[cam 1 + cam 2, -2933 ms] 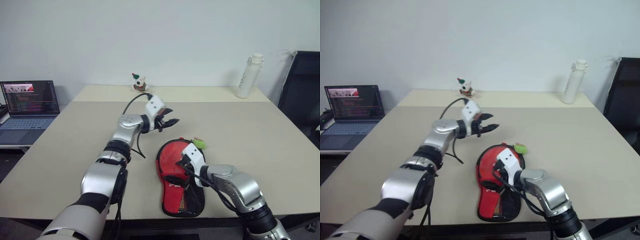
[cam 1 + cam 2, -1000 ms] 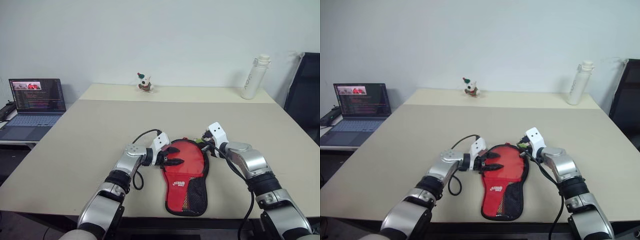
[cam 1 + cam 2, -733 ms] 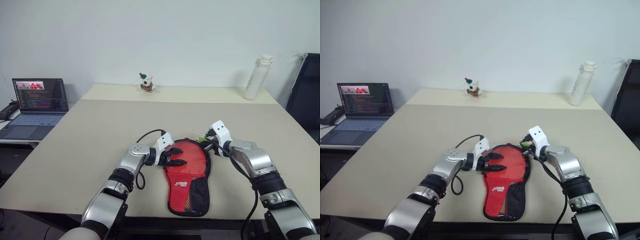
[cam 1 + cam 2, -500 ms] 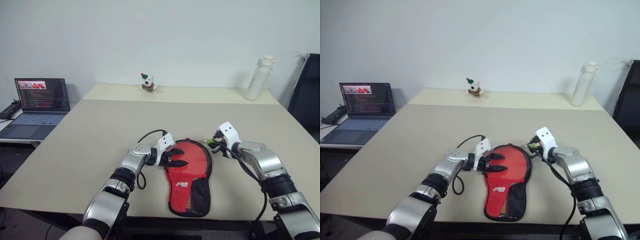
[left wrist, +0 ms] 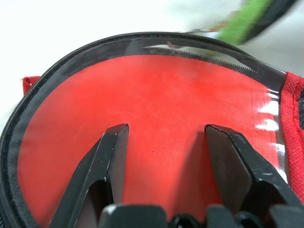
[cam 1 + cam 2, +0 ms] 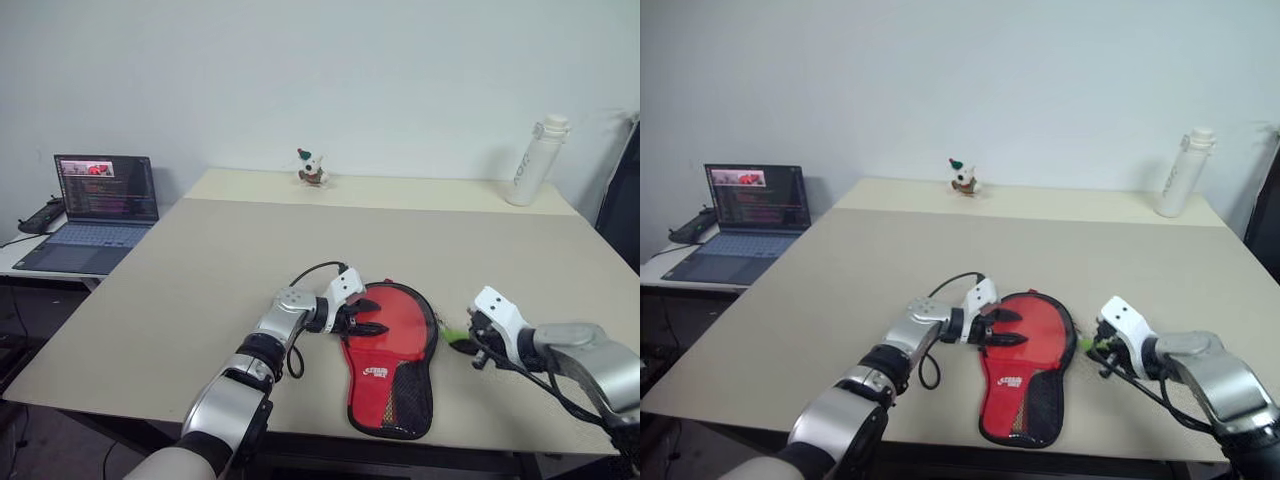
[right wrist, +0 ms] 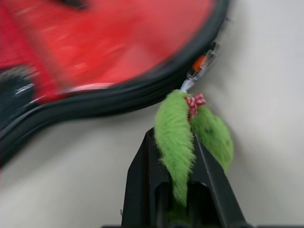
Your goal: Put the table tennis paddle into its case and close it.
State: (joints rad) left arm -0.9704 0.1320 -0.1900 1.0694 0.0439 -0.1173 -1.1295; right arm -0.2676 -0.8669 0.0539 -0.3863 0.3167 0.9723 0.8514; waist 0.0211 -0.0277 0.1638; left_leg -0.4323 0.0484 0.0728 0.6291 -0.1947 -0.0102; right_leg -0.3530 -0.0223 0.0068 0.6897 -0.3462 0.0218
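The case (image 6: 392,345) lies flat on the table (image 6: 200,260), red side and black mesh up, its narrow end toward me. My left gripper (image 6: 380,315) is open, its fingers spread over the round red part of the case (image 5: 156,90). My right gripper (image 6: 463,346) is just off the case's right edge, shut on the green zipper charm (image 7: 178,135). The charm hangs from the zip puller (image 7: 199,66) at the case's black rim. The table tennis paddle's red face shows through the case's clear window.
An open laptop (image 6: 98,200) sits on a side desk at the left. A small figurine (image 6: 312,168) stands at the table's far edge and a white bottle (image 6: 532,162) at the far right. A black chair (image 6: 628,190) is beyond the right side.
My right gripper has pulled the green charm from the far right of the case's round end back along its right edge toward me. The left gripper stays on the case.
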